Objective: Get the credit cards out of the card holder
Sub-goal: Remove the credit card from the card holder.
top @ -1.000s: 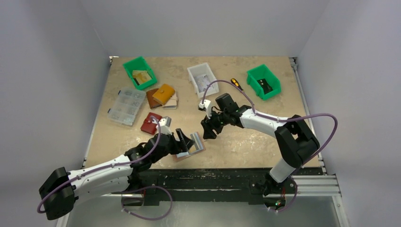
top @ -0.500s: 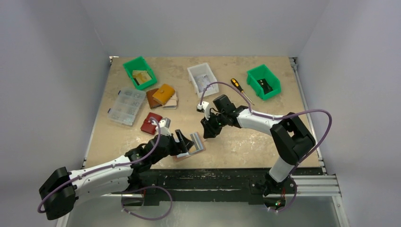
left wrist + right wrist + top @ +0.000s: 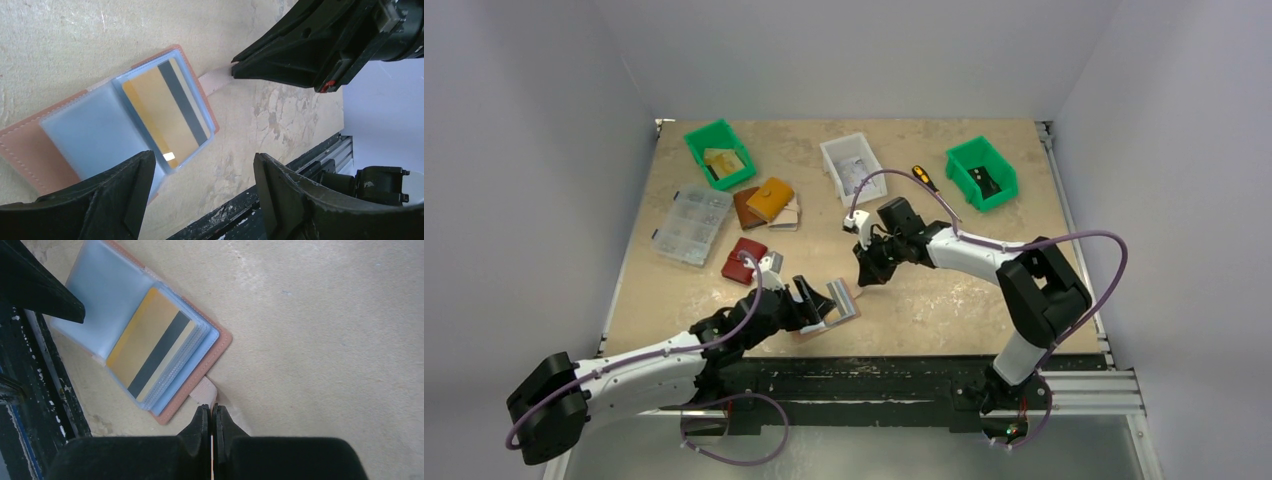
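My left gripper [image 3: 202,159] hung over the card holder [image 3: 112,127] with its jaws spread wide. In my left wrist view one finger sat at 7 o'clock and the other at 5 o'clock, and neither touched the leather. The card holder lay open and flat on the table [image 3: 944,300], close to its near edge, at about 6 o'clock in the overhead view. Its clear sleeves [image 3: 80,137] faced up. The sleeve on the 3 o'clock half held a tan-gold card [image 3: 167,112] with a dark stripe along it, fully inside the plastic. The sleeve on the 9 o'clock half looked pale blue, and I could not tell whether it held a card. A pink closing tab [image 3: 214,81] stuck out from the holder's edge toward 2 o'clock.

My right gripper [image 3: 210,412] had its jaws pressed together with only a hairline between them, the tips meeting the end of that tab. I could not tell whether the tab was pinched between them or only touched. From above, that gripper stood just beside the holder, at 1 o'clock of it.

Farther up the table, at 10 to 11 o'clock of the holder, lay a red pouch [image 3: 744,262], right beside my left gripper, and a mustard-yellow wallet [image 3: 771,197], well apart from both grippers.
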